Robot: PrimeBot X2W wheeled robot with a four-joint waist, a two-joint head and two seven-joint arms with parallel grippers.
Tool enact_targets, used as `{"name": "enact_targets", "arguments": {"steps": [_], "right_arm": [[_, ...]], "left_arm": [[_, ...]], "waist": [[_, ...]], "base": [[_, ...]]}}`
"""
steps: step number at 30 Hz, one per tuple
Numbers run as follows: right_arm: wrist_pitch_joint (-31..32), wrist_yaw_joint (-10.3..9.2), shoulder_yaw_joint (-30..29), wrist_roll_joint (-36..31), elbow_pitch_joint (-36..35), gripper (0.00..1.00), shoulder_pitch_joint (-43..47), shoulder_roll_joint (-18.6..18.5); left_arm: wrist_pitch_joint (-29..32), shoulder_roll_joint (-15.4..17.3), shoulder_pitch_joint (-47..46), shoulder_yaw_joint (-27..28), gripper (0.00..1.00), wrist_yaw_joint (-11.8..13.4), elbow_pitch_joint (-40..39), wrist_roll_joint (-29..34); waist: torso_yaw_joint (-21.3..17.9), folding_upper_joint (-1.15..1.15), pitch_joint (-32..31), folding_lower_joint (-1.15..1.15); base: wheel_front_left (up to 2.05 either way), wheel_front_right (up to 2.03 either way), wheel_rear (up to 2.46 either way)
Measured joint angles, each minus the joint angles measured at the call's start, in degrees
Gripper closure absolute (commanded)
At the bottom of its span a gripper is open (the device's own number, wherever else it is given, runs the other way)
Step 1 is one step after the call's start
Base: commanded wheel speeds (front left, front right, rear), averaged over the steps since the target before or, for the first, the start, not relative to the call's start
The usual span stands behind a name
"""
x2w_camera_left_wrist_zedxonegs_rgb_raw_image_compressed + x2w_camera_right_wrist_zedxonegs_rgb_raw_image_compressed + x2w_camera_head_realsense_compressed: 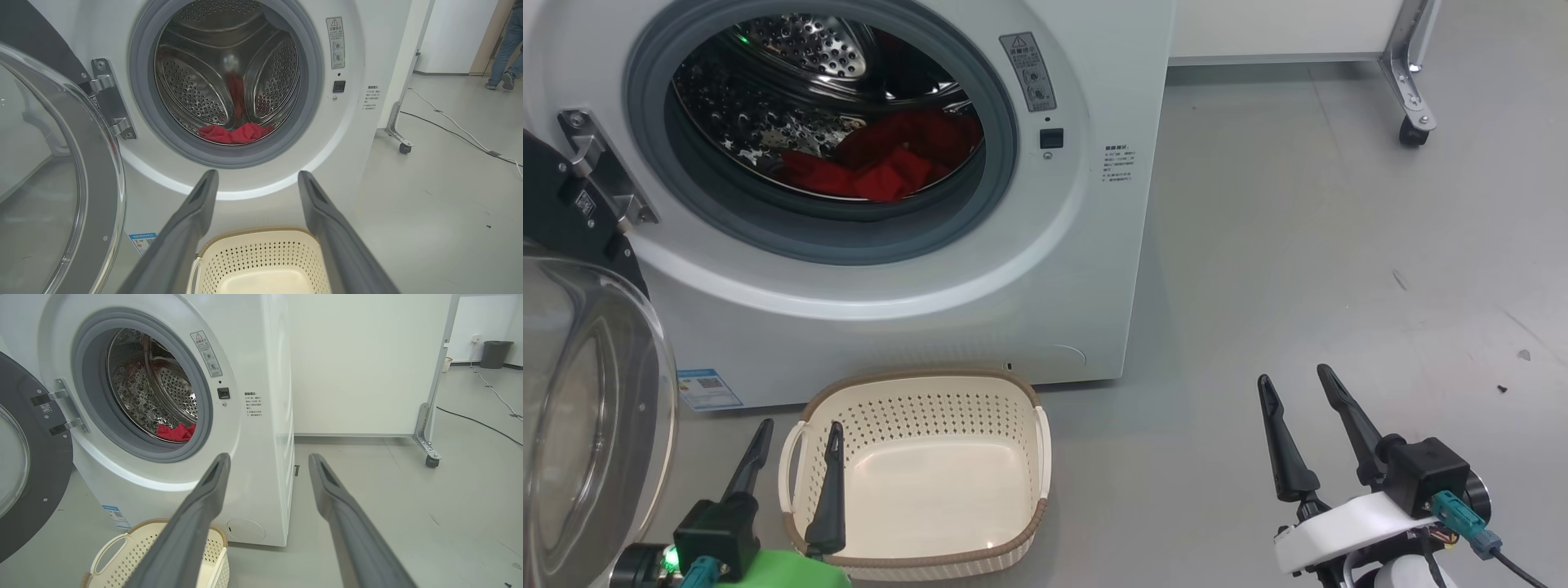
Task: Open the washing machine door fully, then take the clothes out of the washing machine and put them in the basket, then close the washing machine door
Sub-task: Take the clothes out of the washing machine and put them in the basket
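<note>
Standing on grey floor (1298, 245), washing machine (1045, 286); basket (931, 416) just before it.

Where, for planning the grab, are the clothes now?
Upper left in the head view, the clothes lie low inside the washing machine, behind its grey seal; the basket stands below.

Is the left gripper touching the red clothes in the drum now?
Apart. In the head view the left gripper hangs open at the basket, outside the washing machine; the clothes lie far from it inside the drum.
</note>
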Motion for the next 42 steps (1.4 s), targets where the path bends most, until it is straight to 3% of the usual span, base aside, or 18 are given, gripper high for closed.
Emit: {"name": "enact_targets", "arguments": {"steps": [16,42], "right_arm": [[0.0,0.0,0.6,-0.3,0.7,0.0,0.2,0.0],[0.0,-0.02,0.6,-0.3,-0.2,0.0,0.2,0.0]], "left_arm": [[0.0,0.0,0.0,0.4,0.0,0.9,0.0,0.2],[0.0,-0.1,0.0,0.2,0.0,1.0,-0.9,0.3]], "waist": [[0.2,0.0,-0.1,0.0],[1.1,0.0,2.2,0.0]], "base": [[0.59,-0.59,0.0],[0.03,-0.03,0.0]]}}
